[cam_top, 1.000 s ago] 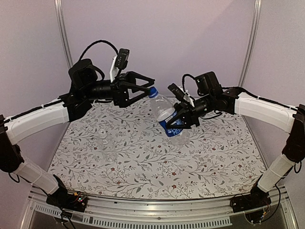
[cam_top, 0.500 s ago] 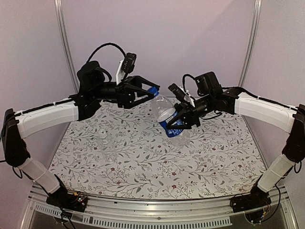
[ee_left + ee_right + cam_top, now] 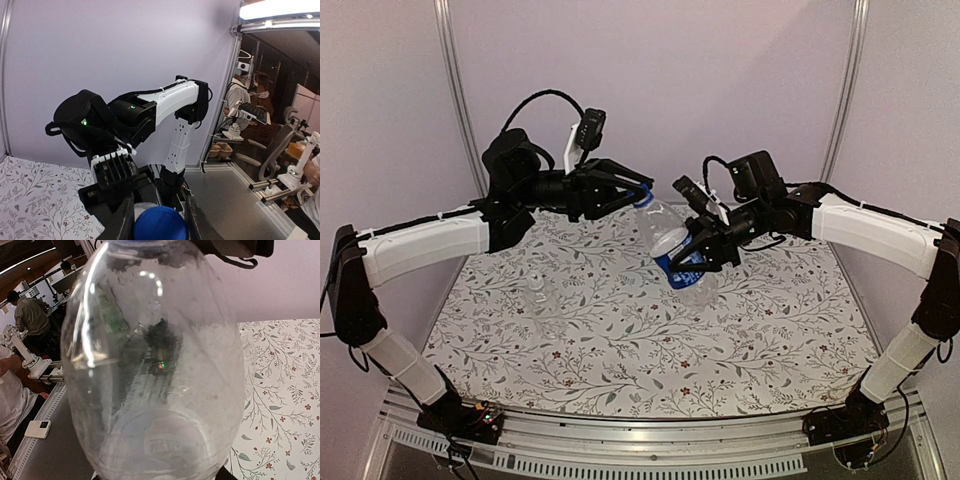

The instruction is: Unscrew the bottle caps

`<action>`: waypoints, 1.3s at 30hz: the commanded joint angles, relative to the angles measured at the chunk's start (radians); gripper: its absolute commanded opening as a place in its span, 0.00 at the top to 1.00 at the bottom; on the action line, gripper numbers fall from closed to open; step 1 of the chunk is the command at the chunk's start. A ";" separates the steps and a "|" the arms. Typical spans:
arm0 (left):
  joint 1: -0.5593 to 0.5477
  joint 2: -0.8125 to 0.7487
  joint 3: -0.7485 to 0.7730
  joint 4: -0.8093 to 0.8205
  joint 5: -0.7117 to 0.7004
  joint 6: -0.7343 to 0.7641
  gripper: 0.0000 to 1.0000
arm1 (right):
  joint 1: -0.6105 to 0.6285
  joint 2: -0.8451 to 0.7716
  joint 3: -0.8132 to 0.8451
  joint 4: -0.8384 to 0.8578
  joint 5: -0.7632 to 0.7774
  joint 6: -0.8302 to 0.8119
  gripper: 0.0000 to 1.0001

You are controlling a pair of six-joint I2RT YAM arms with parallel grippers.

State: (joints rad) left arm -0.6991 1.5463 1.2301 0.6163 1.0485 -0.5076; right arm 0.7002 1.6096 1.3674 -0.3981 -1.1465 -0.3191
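Observation:
The taller bottle [image 3: 672, 245], clear with a blue-and-white label band, hangs tilted above the table, its neck pointing up and left. My right gripper [image 3: 695, 252] is shut on its body at the label. In the right wrist view this bottle [image 3: 155, 365] fills the picture and hides the fingers. My left gripper [image 3: 638, 193] is shut on the blue bottle cap [image 3: 642, 198]. In the left wrist view that cap [image 3: 160, 225] sits between the two dark fingers [image 3: 120, 220]. The shorter, unlabelled bottle [image 3: 538, 297] stands on the table at the left with its pale cap [image 3: 535, 281] on.
The table carries a floral cloth [image 3: 620, 350]. Pale walls with metal posts [image 3: 455, 90] close off the back and sides. The arm bases stand at the near edge [image 3: 640, 440].
My left gripper has closed on the blue cap. The right gripper and the taller bottle have kept their place.

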 commanded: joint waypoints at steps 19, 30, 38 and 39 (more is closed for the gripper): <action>-0.140 -0.187 0.027 -0.506 -0.979 -0.049 0.90 | 0.001 0.016 0.019 0.019 0.314 0.061 0.62; -0.148 -0.166 0.052 -0.507 -0.912 0.009 0.68 | 0.001 0.018 0.019 0.021 0.304 0.061 0.63; -0.144 -0.179 0.040 -0.483 -0.901 0.074 0.35 | 0.000 0.018 0.016 0.019 0.285 0.057 0.63; -0.142 -0.182 0.039 -0.482 -0.897 0.085 0.31 | 0.001 0.018 0.016 0.018 0.282 0.057 0.63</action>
State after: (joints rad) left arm -0.8497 1.3838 1.2457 0.1013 0.1612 -0.4778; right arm 0.6994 1.6203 1.3716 -0.3664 -0.8505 -0.2695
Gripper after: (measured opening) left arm 0.631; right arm 0.377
